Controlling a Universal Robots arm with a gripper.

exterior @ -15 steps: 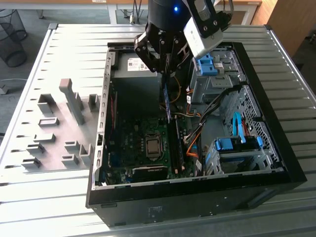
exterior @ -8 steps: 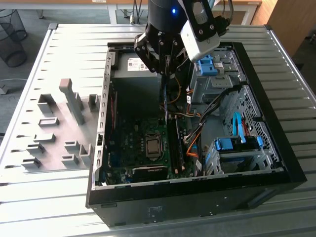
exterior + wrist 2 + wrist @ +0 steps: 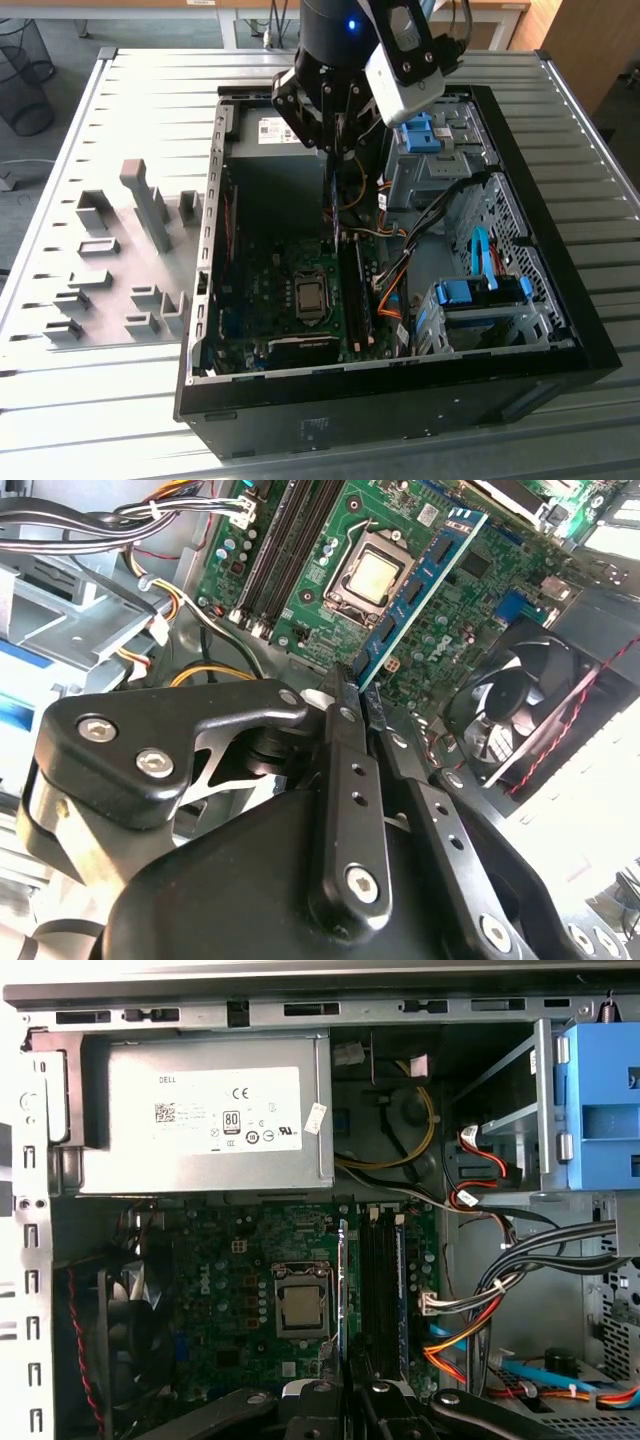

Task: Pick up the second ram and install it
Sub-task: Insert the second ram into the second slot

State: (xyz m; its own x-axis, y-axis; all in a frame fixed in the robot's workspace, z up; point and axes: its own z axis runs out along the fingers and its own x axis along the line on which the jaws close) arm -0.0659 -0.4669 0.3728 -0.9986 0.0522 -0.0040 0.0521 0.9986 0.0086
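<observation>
Fingers of the gripper (image 3: 358, 695) are closed flat on one end of the second ram (image 3: 420, 585), so the thin blue-green stick stands on its long edge and points away from the claw, over the motherboard (image 3: 300, 550). I judge it is held this way because the memory slots (image 3: 285, 540) are long and narrow, and the stick must go down edge first along one of them. In the first wrist view the stick (image 3: 343, 1280) appears as a thin blue line between the processor socket (image 3: 301, 1305) and the black slots (image 3: 385, 1280), just beside the nearest slot. I cannot tell if its lower edge is touching a slot or is a little above it.

In the exterior view the gripper (image 3: 335, 150) hangs inside the open computer case (image 3: 560, 375), near the far wall, with the stick (image 3: 333, 205) under it. The case lies on its side on a slatted metal table (image 3: 100, 420), so the board faces up for the arm. The case holds the motherboard, a grey power supply (image 3: 205, 1115) at the far side, a fan (image 3: 520, 705), blue drive cages (image 3: 480, 295) at the exterior view's right and bundles of cables (image 3: 480, 1305). Grey fixture blocks (image 3: 150, 205) stand on the table at the exterior view's left, outside the case.
</observation>
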